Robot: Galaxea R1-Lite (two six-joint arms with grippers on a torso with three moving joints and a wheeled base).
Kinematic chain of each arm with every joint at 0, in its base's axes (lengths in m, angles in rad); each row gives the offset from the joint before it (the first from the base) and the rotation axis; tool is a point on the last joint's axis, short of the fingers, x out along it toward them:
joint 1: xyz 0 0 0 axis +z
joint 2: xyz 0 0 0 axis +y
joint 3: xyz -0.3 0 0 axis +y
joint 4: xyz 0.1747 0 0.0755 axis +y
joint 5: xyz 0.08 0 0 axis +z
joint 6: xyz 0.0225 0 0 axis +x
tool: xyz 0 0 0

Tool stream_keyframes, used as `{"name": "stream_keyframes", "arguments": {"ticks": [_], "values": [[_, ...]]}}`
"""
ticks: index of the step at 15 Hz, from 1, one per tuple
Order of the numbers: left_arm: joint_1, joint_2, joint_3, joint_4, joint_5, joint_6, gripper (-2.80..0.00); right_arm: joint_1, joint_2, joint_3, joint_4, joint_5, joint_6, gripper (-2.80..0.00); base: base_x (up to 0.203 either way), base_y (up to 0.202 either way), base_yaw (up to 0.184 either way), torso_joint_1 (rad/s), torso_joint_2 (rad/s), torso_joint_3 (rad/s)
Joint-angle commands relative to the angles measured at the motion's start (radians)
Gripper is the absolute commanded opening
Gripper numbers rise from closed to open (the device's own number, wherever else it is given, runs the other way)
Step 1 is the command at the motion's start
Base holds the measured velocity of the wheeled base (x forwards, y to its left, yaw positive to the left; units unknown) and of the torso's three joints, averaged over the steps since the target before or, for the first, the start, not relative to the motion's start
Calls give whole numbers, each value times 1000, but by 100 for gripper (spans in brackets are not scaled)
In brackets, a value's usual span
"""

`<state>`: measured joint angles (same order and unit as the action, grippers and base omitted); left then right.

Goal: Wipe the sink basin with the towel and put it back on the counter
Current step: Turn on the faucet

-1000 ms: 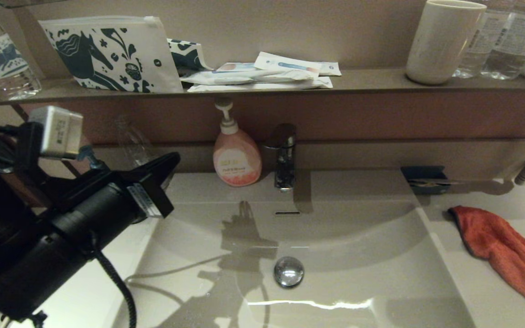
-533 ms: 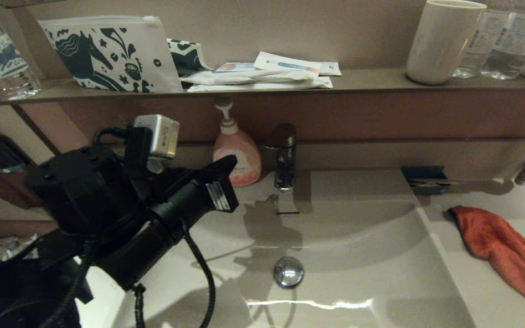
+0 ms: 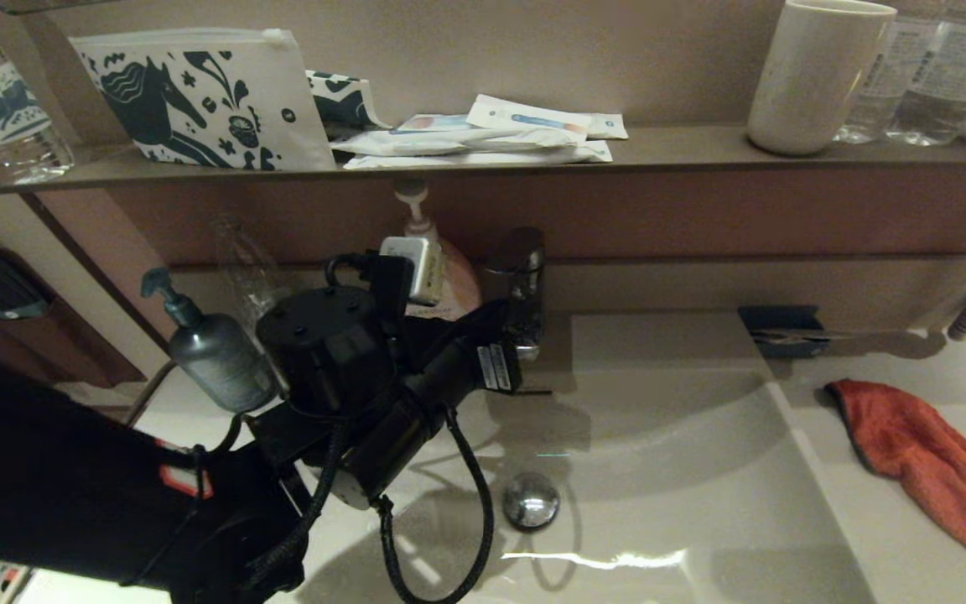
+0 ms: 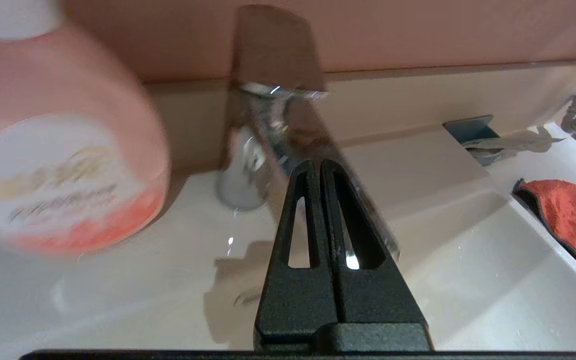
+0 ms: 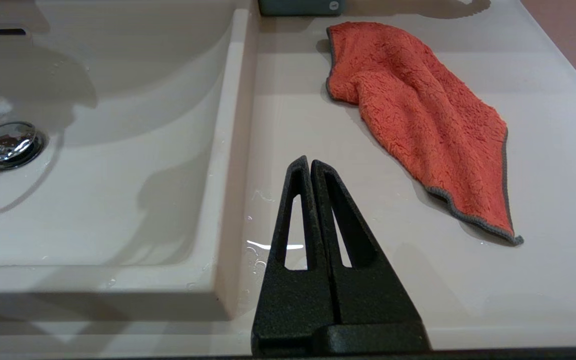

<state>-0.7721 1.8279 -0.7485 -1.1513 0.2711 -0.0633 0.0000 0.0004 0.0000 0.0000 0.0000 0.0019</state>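
The orange-red towel (image 3: 927, 457) lies loose on the off-white counter (image 3: 885, 537) to the right of the sink basin (image 3: 684, 478). My left gripper (image 3: 506, 320) hangs shut and empty over the basin's back, its tips right at the chrome faucet (image 4: 273, 100). The drain plug (image 3: 531, 500) sits below the arm. In the right wrist view my right gripper (image 5: 306, 163) is shut and empty above the counter (image 5: 288, 120), just right of the basin rim, with the towel (image 5: 418, 115) a short way beyond its tips. The head view does not show the right arm.
A pink soap bottle (image 4: 58, 165) stands left of the faucet (image 3: 521, 268), and a grey pump bottle (image 3: 215, 356) at the basin's back left. A blue dish (image 3: 783, 327) sits behind the towel. The dark shelf (image 3: 684, 151) carries a horse pouch (image 3: 206, 96), packets, cup (image 3: 814, 75) and bottles.
My left arm has swung from the far left rightward and forward over the basin, up to the faucet, uncovering the grey pump bottle. The towel has not moved.
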Motion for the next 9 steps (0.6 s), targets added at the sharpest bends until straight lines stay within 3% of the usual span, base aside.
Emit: {"name": "stream_keyframes", "arguments": {"ticks": [1, 9], "values": [[18, 46, -52, -5, -17, 26, -280, 0, 0, 0, 0, 0, 1, -280, 0, 0, 0, 0, 0, 0], [42, 46, -170, 17, -24, 42, -280, 0, 0, 0, 0, 0, 1, -280, 0, 0, 0, 0, 0, 0]]}}
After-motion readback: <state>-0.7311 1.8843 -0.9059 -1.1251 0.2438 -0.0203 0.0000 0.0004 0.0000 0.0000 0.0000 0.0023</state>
